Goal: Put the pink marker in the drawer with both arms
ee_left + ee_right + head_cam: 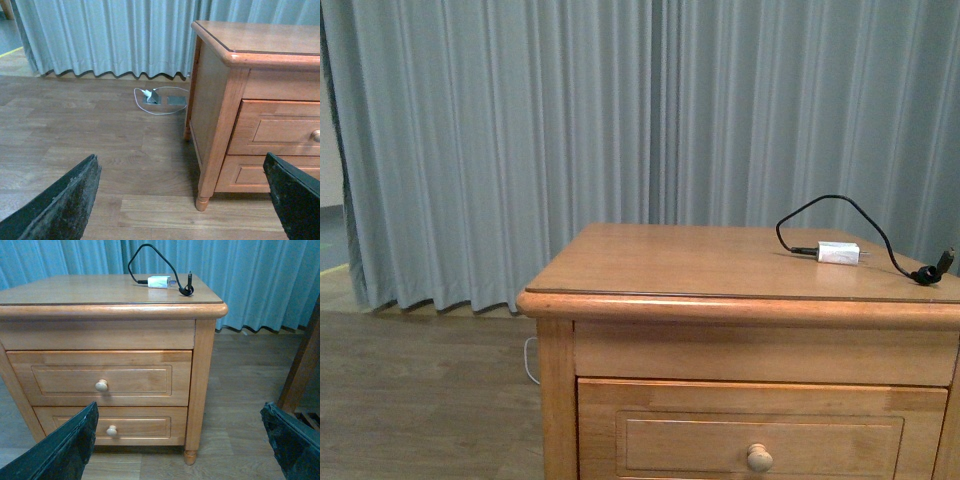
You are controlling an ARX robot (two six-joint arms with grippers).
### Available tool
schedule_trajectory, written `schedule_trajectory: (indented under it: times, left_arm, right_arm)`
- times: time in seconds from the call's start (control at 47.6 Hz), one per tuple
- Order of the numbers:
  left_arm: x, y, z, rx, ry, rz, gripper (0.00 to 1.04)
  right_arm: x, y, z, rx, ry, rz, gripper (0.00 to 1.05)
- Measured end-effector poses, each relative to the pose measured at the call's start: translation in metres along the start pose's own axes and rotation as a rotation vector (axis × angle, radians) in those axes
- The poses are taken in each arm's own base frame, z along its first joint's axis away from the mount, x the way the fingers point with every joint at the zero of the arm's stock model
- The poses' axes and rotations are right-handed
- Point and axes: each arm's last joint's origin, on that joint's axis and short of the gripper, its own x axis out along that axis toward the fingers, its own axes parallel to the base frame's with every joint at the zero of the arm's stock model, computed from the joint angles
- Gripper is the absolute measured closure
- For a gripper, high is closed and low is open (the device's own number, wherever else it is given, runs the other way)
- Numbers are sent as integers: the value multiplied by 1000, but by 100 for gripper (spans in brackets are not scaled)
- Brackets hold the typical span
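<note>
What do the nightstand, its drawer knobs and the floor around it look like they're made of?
The nightstand looks like solid or veneered light-brown wood with a semi-gloss varnish: grain shows and the top edge catches light. The upper drawer has a paler round knob, seemingly turned wood. The floor looks like wood-pattern planks, laminate or vinyl perhaps; seams and grain show. The charger plug on top appears to be glossy white plastic.

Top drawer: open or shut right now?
Shut. The top drawer has its front flush with the cabinet frame in the right wrist view, no interior showing; the front view shows the same around its knob.
</note>
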Motion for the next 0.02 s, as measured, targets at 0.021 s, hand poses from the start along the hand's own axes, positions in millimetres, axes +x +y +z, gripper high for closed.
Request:
schedule_trajectory:
  times: [0.021]
  left_arm:
    - [0, 0, 0, 0, 0, 0, 6]
  right_arm:
    - [0, 0, 0, 0, 0, 0, 8]
